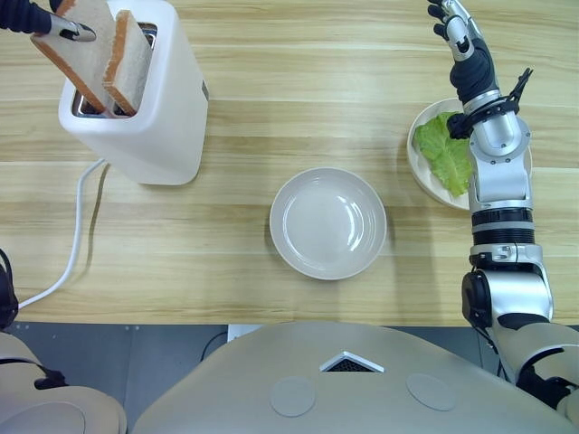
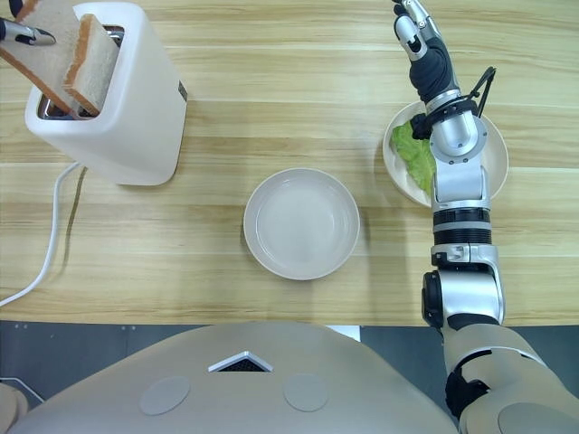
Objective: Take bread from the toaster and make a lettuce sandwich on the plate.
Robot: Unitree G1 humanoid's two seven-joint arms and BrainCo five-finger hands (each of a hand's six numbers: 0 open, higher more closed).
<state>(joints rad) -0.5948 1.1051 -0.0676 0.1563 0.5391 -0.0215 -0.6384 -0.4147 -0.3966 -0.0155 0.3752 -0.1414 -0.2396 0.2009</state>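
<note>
A white toaster [image 1: 149,117] stands at the far left of the wooden table, with two bread slices poking out of its slots. My left hand [image 1: 32,18] comes in from the top left corner, and its fingers are closed on the left slice [image 1: 77,56], which leans out of the slot. The right slice [image 1: 131,59] stands free beside it. An empty beige plate [image 1: 327,271] sits mid-table. Green lettuce [image 1: 443,154] lies on another plate [image 1: 414,167] at the right. My right hand [image 1: 460,32] is held beyond that plate with fingers extended and nothing in them. The forearm crosses over the lettuce plate.
The toaster's white cable [image 1: 77,235] runs from its base down the left side to the table's front edge. Bare wood lies between the toaster and the centre plate and behind the plates.
</note>
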